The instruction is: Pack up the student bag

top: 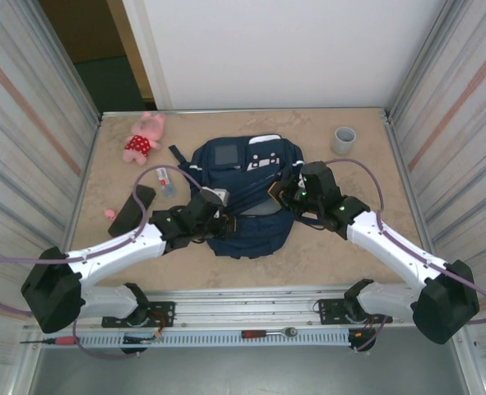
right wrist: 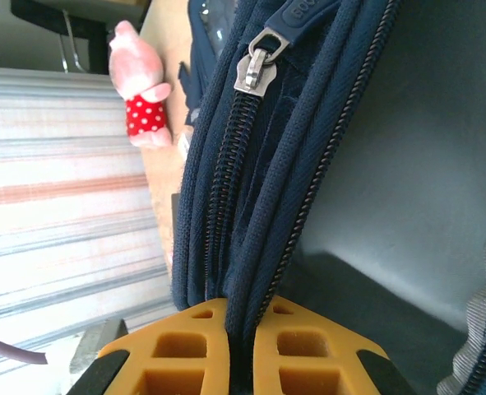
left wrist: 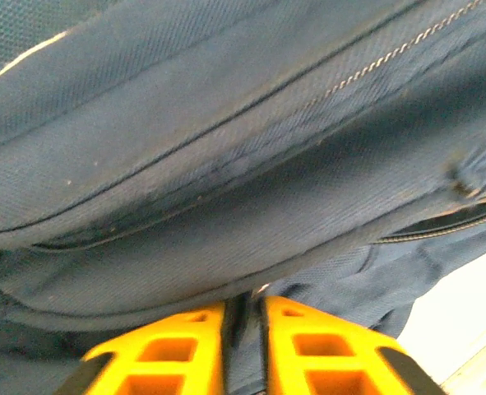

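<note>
I see the right gripper (right wrist: 241, 317) clamped on the bag's (top: 244, 177) edge; the left gripper (left wrist: 244, 317) pinches its fabric, fingers nearly together.

The student bag (top: 238, 169) lies flat at the middle of the table (top: 349, 247). It is navy fabric with white stripes and a grey square panel at its far end. A compartment at its near end gapes open.

Lab test cell: striped fabric curtains (top: 29, 123), aluminium mounting rail (top: 251, 300).
</note>
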`<act>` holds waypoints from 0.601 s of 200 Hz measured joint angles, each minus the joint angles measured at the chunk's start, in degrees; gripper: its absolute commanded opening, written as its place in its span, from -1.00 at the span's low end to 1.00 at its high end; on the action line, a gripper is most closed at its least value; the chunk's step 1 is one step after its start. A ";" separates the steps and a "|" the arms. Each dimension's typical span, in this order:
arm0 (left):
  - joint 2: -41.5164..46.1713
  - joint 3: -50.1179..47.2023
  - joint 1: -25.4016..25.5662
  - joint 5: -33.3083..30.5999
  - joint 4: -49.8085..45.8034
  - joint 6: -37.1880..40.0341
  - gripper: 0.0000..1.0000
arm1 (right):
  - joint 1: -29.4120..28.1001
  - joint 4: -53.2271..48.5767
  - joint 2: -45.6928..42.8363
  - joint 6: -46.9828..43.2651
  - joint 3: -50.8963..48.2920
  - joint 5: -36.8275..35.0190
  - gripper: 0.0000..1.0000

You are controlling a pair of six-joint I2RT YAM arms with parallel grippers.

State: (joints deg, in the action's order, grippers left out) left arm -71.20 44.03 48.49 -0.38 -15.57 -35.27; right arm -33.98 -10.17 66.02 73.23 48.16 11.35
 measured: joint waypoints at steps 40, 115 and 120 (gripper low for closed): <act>-1.70 -0.68 -0.17 0.76 0.72 0.57 -0.25 | 0.00 -0.07 0.02 -0.02 0.39 0.24 -1.00; -4.09 -0.66 -1.29 1.62 2.82 1.57 -0.94 | 1.90 -0.70 0.11 -0.61 1.01 1.14 -1.00; -4.00 -0.66 -1.29 1.60 2.82 1.79 -0.96 | 2.49 -0.98 0.11 -0.81 1.01 1.79 -1.00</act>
State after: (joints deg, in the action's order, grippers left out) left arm -75.20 43.38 47.20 1.21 -12.75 -33.47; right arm -31.48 -11.16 66.13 72.42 49.17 13.15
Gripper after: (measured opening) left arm 0.050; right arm 0.078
